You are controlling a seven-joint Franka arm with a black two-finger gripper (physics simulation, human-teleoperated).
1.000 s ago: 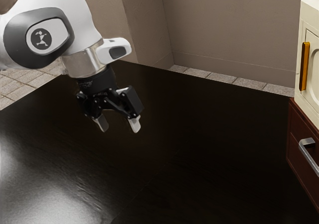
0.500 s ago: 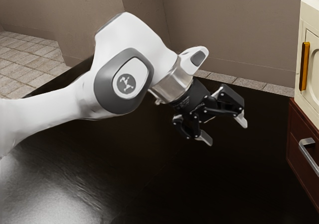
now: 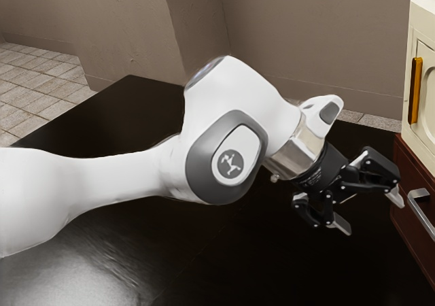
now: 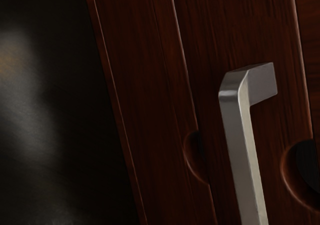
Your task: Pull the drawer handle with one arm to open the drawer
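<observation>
We are holding our gripper (image 3: pixel 370 211) over the table (image 3: pixel 285 272), toward its end at the exterior view's right. Our white arm (image 3: pixel 122 183) is reaching across from the exterior view's left, and our hand is tilting downward as it is pointing toward the cabinet (image 3: pixel 402 158). We are spreading the fingers wide, with a broad gap between their pale tips, and they are holding nothing. One fingertip is showing close to the cabinet front, while the other is hanging lower and farther back; whether the nearer one is touching the wood, we cannot tell.

The dark red cabinet is standing by that same end of the table. Its drawer (image 4: pixel 205 45) is looking shut, and the silver handle (image 3: pixel 419 211) is sticking out from the front. In the wrist view we are seeing the handle's squared bend and long flat bar, with rounded hollows (image 4: pixel 289 175) in the wood on both sides of it. The table's dark surface is lying beyond the cabinet's outer edge.

A cream box (image 3: pixel 423 139) is sitting on top of the cabinet, with an amber bar (image 3: pixel 415 92) standing upright on its front.
</observation>
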